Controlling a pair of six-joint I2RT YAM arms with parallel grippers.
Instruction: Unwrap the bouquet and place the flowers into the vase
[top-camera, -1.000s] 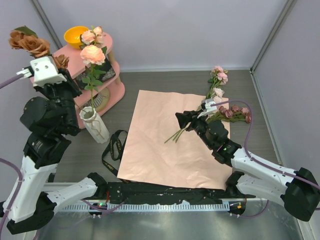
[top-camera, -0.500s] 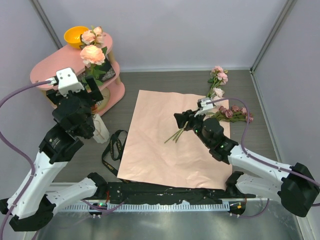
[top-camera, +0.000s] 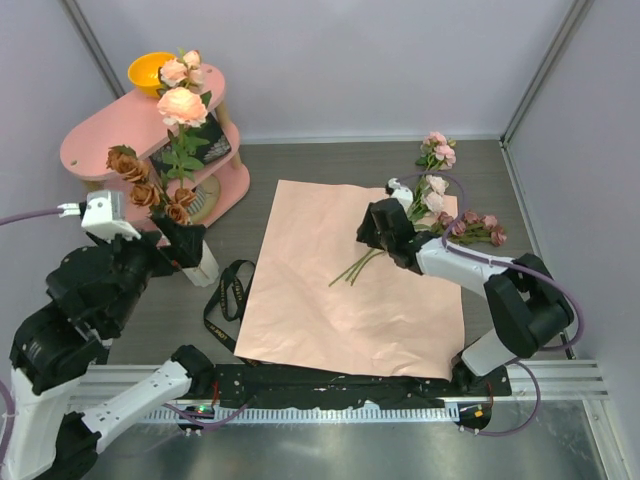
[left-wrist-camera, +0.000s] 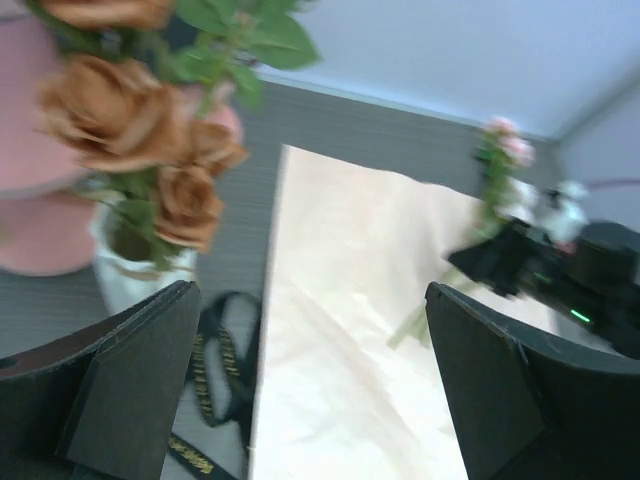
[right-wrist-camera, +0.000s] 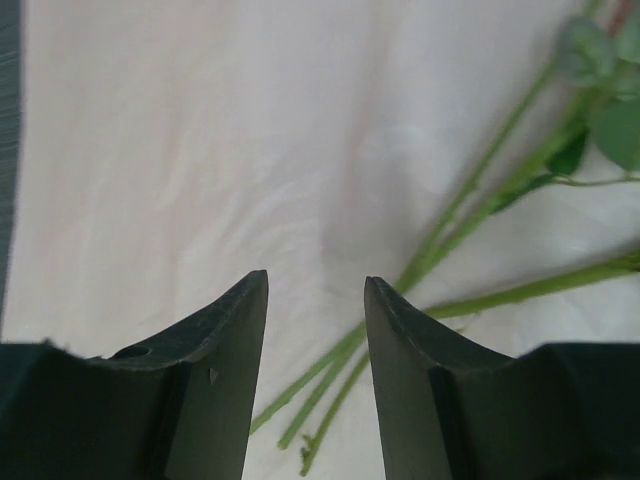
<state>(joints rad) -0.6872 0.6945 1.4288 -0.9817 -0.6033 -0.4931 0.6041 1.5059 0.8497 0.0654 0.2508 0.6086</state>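
Black left gripper (left-wrist-camera: 315, 390): jaws spread wide, empty, just before the vase.
Right gripper (right-wrist-camera: 315, 370): jaws partly apart above green stems (none pinched).
Vase (left-wrist-camera: 130, 280): tabletop's left side, holding rust-brown roses (left-wrist-camera: 120, 100).
Loose flowers (top-camera: 345, 272): on salmon paper (top-camera: 310, 310), blooms past its far right corner.

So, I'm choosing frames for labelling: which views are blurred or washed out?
Left wrist: smeared throughout, the rust-brown roses and the vase soft-edged. Right wrist: its jaws look crisp, the flower stems slightly soft, the paper sheet pale and bright. Top external: sharp and evenly lit, no strong glare on the paper.
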